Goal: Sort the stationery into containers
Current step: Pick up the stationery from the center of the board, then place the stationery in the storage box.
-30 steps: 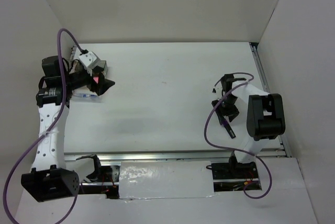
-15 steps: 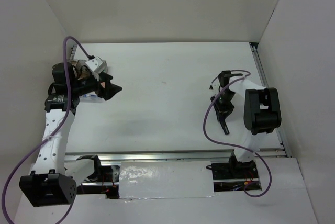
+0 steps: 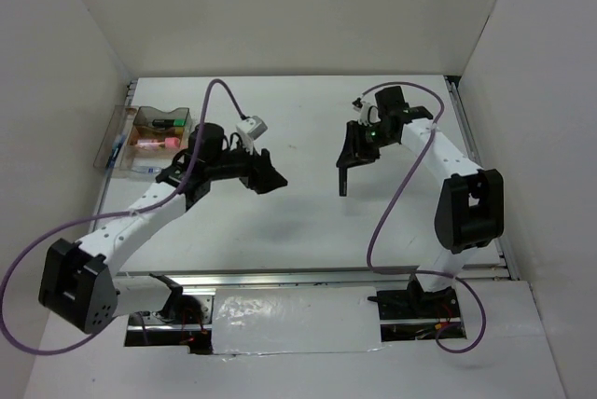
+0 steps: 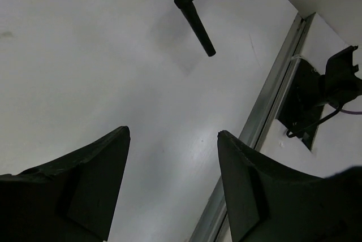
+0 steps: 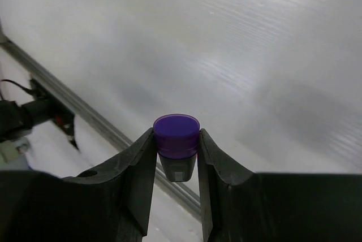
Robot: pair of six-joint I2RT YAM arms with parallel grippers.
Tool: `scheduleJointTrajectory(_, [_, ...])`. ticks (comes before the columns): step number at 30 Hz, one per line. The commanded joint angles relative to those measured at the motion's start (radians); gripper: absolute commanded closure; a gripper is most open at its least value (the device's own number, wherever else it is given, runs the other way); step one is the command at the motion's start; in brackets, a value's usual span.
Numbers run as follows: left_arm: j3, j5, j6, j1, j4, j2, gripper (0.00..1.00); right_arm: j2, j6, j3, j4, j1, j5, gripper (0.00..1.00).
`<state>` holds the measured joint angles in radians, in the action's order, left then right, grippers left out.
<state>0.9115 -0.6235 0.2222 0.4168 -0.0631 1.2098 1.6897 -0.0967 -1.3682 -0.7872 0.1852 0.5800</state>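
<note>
My right gripper [image 3: 353, 153] is shut on a black highlighter [image 3: 343, 181] that hangs down from it above the table, right of centre. The right wrist view shows its purple end [image 5: 176, 131] pinched between my fingers [image 5: 144, 163], with the gripper [image 5: 176, 143] closed round it. My left gripper [image 3: 268, 179] is open and empty near the table's centre, pointing at the highlighter. The left wrist view shows the gripper [image 4: 172, 133] with wide jaws and the highlighter [image 4: 199, 24] ahead. The clear box [image 3: 121, 117] at the far left holds a pink tube [image 3: 155, 143], a green-ended highlighter [image 3: 164, 123] and other items.
White walls close in the table on the left, back and right. A metal rail [image 3: 308, 277] runs along the near edge, with the arm bases in front of it. The right arm's upright link [image 3: 469, 208] stands at the right side.
My left gripper left the box and swung right to the table's centre. My right gripper carried the highlighter from the right side up and away to the far centre.
</note>
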Motion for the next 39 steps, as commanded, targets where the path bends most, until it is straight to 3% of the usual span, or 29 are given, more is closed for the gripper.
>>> scheduleJointTrajectory(1, [0.030,0.103,0.201,0.059,0.150,0.075,0.25,-0.033,-0.182,-0.055,0.089,0.036,0.064,1.00])
scheduleJointTrajectory(4, [0.098,0.158,0.247,0.089,0.141,0.143,0.27,-0.033,-0.308,-0.075,0.106,0.054,-0.032,1.00])
scheduleJointTrajectory(6, [0.170,0.221,0.259,0.120,0.070,0.201,0.36,-0.038,-0.357,-0.086,0.108,0.072,-0.122,1.00])
scheduleJointTrajectory(7, [0.228,0.287,0.269,0.132,0.028,0.221,0.42,-0.044,-0.404,-0.072,0.117,0.079,-0.137,1.00])
scheduleJointTrajectory(10, [0.292,0.321,0.307,0.161,-0.033,0.296,0.47,-0.067,-0.481,-0.040,0.175,0.085,-0.121,1.00])
scheduleJointTrajectory(19, [0.432,0.383,0.304,0.258,-0.066,0.415,0.45,-0.056,-0.541,-0.086,0.177,0.117,-0.083,1.00])
scheduleJointTrajectory(29, [0.515,0.493,0.240,0.274,-0.156,0.487,0.45,-0.090,-0.555,-0.055,0.206,0.129,-0.058,1.00])
scheduleJointTrajectory(36, [0.540,0.435,0.241,0.269,-0.153,0.514,0.48,-0.088,-0.563,-0.054,0.215,0.137,-0.040,1.00])
scheduleJointTrajectory(39, [0.538,0.401,0.244,0.258,-0.147,0.519,0.56,-0.085,-0.563,-0.055,0.223,0.138,-0.029,1.00])
